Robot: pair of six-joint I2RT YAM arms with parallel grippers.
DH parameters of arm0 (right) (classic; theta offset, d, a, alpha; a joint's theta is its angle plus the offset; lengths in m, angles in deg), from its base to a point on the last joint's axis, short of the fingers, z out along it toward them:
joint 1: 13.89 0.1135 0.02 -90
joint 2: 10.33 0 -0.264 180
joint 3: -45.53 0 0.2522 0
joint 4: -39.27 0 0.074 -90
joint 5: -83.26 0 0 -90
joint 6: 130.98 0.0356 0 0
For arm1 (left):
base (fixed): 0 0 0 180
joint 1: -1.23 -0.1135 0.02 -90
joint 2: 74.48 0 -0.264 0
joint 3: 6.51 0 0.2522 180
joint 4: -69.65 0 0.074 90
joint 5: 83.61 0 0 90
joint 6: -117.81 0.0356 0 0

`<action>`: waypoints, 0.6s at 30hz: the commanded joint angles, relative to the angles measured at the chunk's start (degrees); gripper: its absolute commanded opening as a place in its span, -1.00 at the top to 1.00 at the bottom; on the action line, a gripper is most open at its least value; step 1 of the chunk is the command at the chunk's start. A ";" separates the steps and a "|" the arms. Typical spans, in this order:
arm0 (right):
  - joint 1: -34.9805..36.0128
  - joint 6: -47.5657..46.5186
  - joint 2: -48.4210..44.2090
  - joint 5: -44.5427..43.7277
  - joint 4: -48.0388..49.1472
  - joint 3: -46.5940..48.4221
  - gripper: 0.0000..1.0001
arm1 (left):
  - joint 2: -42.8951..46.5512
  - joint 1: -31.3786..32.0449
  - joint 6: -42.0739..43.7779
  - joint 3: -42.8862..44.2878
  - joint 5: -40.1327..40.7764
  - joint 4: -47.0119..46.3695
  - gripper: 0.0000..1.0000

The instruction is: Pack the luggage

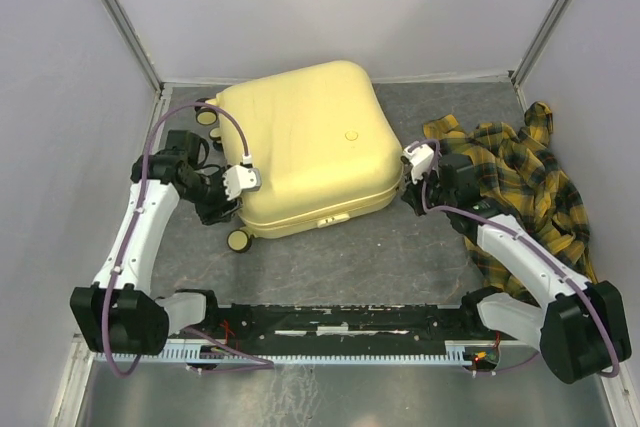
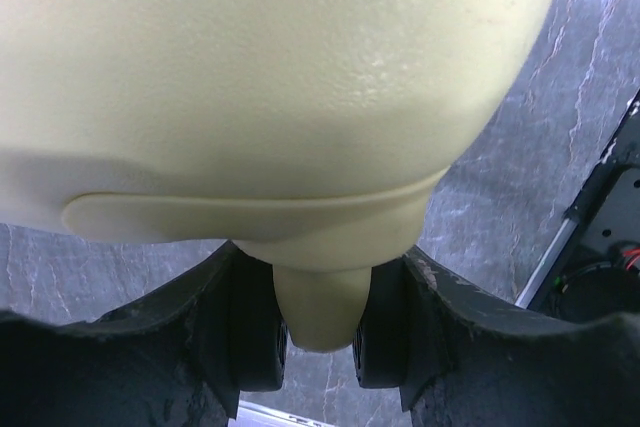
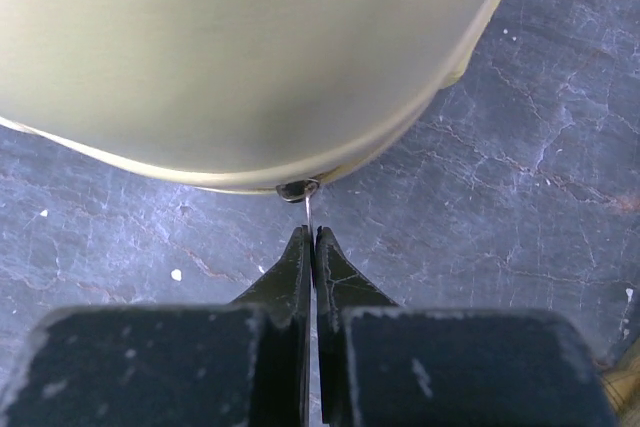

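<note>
The luggage [image 1: 300, 142], a pale yellow hard-shell suitcase, lies closed and flat on the grey mat, its wheels [image 1: 238, 239] to the left. My left gripper [image 1: 226, 199] is at its near-left corner. In the left wrist view the fingers [image 2: 250, 337] press on both sides of a yellow stub [image 2: 320, 302] that sticks out from the shell [image 2: 280, 77]. My right gripper [image 1: 410, 193] is at the right side of the suitcase. Its jaws are shut [image 3: 313, 234] on the thin metal zipper pull [image 3: 308, 209], which hangs from the slider [image 3: 296, 189] at the seam.
A yellow and dark plaid garment [image 1: 525, 182] lies crumpled on the mat right of the suitcase, partly under my right arm. Grey walls close in the left, back and right. A black rail [image 1: 330, 322] runs along the near edge between the arm bases.
</note>
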 commanded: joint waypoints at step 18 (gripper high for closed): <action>-5.75 -5.96 8.62 4.55 8.93 9.34 0.97 | -6.96 -10.93 11.37 0.82 13.44 3.85 0.95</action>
